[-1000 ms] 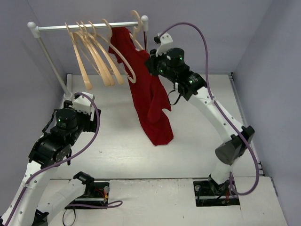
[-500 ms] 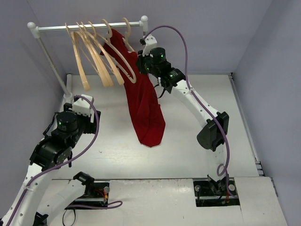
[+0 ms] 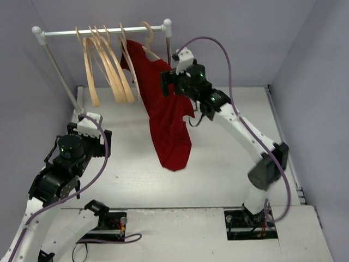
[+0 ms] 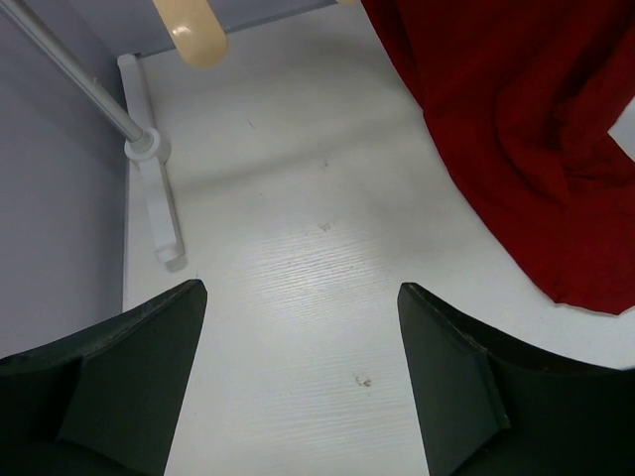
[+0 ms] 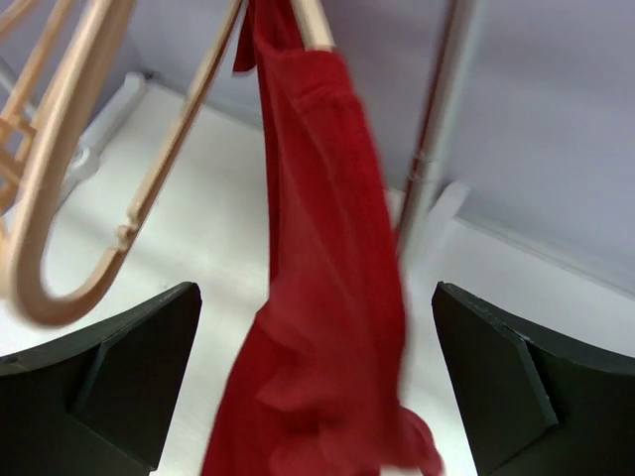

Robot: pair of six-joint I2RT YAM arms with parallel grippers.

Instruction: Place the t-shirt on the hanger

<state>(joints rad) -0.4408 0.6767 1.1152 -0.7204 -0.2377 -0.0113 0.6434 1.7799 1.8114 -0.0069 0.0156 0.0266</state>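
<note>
Left arm (image 3: 54, 180) raised near the rack's left post, wrist tipped down and forward, left claw (image 4: 301, 290) with jaws spread wide. Right arm (image 3: 245, 136) reaches up and forward-left, elbow out to the right, right claw (image 5: 316, 290) held high, jaws wide apart too.

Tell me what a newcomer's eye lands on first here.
The dark-red t-shirt stands out, draped from a wooden hanger on the white rail at the back of the table. To its left hang empty hangers, and the right tool faces the shirt, open.
</note>
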